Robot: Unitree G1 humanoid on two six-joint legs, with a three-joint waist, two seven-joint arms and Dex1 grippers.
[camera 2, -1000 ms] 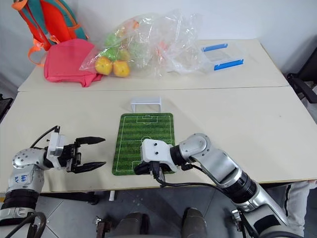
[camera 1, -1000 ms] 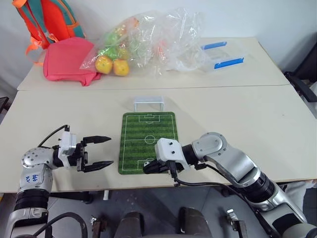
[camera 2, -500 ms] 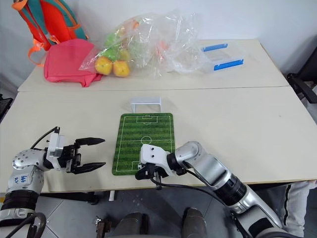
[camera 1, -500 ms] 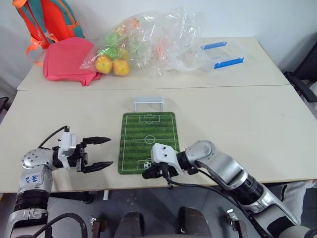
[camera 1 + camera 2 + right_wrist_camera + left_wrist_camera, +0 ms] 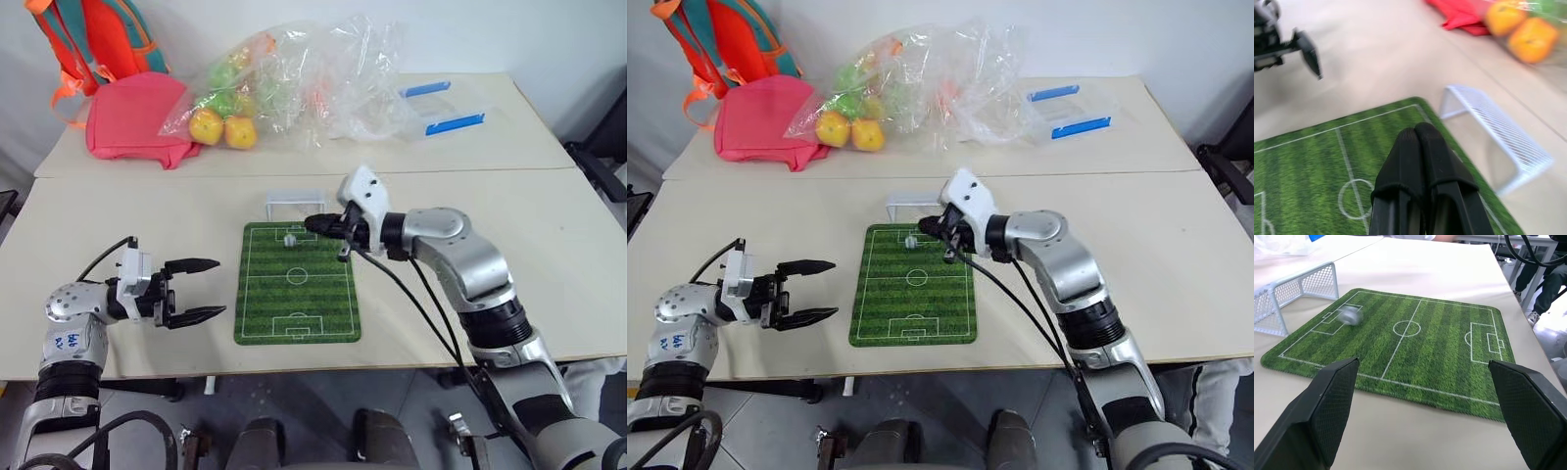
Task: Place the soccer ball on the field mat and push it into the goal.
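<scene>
The soccer ball (image 5: 289, 238) lies on the field mat (image 5: 297, 294), in the penalty area at the far end, just short of the goal (image 5: 294, 203); in the left wrist view the soccer ball (image 5: 1352, 315) looks blurred. My right gripper (image 5: 312, 225) is shut with nothing in it, and its tips hover just right of the ball over the mat's far end. In the right wrist view its closed fingers (image 5: 1418, 142) are left of the goal (image 5: 1498, 137). My left gripper (image 5: 201, 290) stands open and empty over the table, left of the mat.
On the back table are a clear bag of fruit (image 5: 279, 73) with yellow-orange fruits (image 5: 222, 128), a pink bag (image 5: 132, 117), an orange backpack (image 5: 93, 39) and clear blue-edged boxes (image 5: 441, 110). A cable hangs from my right wrist across the mat's right edge.
My right gripper swept from the mat's near edge to its far end, staying shut. The ball went from the near penalty area to just before the goal. The left gripper held still.
</scene>
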